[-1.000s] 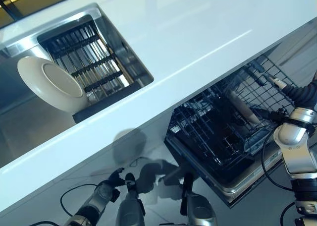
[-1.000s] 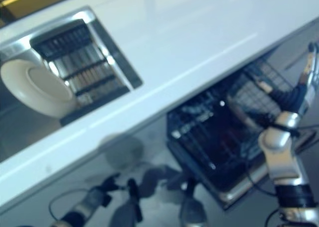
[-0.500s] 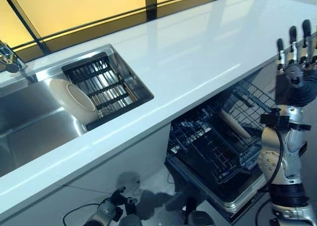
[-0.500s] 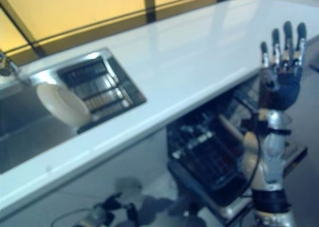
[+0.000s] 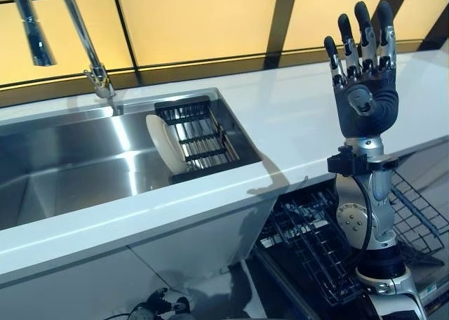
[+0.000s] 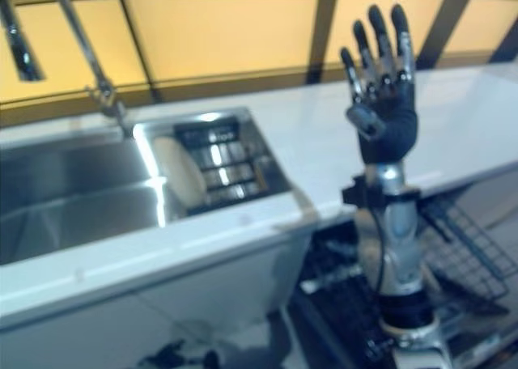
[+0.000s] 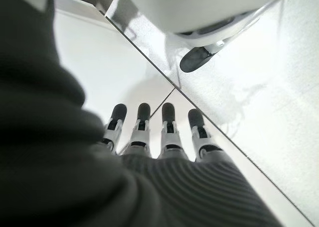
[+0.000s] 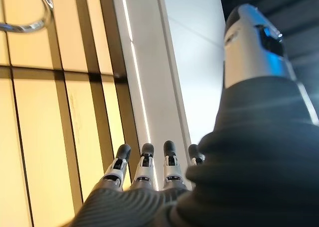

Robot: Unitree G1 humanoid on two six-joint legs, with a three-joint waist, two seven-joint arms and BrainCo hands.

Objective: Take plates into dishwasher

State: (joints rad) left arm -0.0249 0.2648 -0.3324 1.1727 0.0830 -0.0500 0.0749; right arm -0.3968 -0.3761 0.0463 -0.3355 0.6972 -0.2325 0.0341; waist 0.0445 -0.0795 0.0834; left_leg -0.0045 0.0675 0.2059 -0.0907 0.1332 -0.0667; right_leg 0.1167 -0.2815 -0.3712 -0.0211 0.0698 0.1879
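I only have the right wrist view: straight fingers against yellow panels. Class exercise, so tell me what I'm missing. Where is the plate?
Observer: The plate stands on edge in the sink, leaning against the rack.
Operator: Is my right hand near it?
Observer: No. The right hand is raised above the counter, open and empty.
Operator: And the left hand?
Observer: The left hand hangs low, fingers straight, holding nothing.

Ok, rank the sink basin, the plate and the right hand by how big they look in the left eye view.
1. Sink basin, clearly largest.
2. Right hand, raised with fingers straight; it sits nearer the camera, so its apparent size is inflated.
3. Plate, standing on edge against the rack, smallest.
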